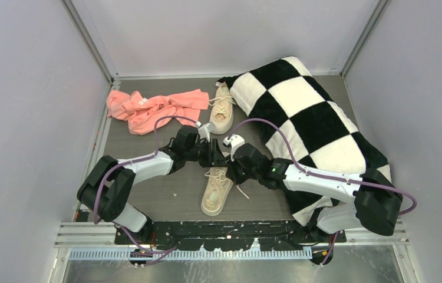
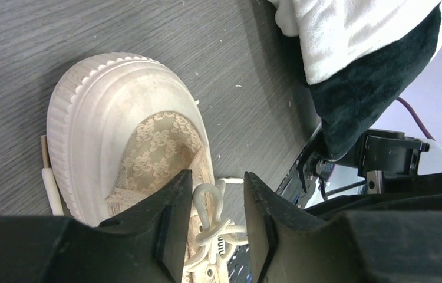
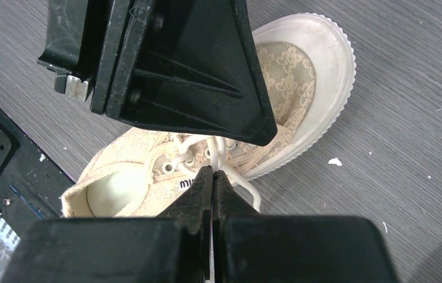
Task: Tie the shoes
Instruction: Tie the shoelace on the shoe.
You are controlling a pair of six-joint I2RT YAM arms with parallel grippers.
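The near shoe (image 1: pixel 214 193), a beige lace-patterned sneaker with a pale sole, lies heel toward me on the dark table; the far shoe (image 1: pixel 222 109) stands by the pillow. Both grippers meet over the near shoe's laces. My left gripper (image 1: pixel 211 154) is open; in its wrist view the gripper (image 2: pixel 217 177) straddles a cream lace loop (image 2: pixel 210 203) above a knot, next to the shoe's toe (image 2: pixel 118 112). My right gripper (image 3: pixel 213 171) is shut on a lace strand at the shoe's (image 3: pixel 301 76) eyelets, just below the left gripper's body (image 3: pixel 177 65).
A black-and-white checkered pillow (image 1: pixel 313 118) fills the right side and lies against the right arm; it also shows in the left wrist view (image 2: pixel 354 53). A pink cloth (image 1: pixel 154 109) lies at the back left. A lace end (image 2: pixel 49 183) rests on the table beside the toe.
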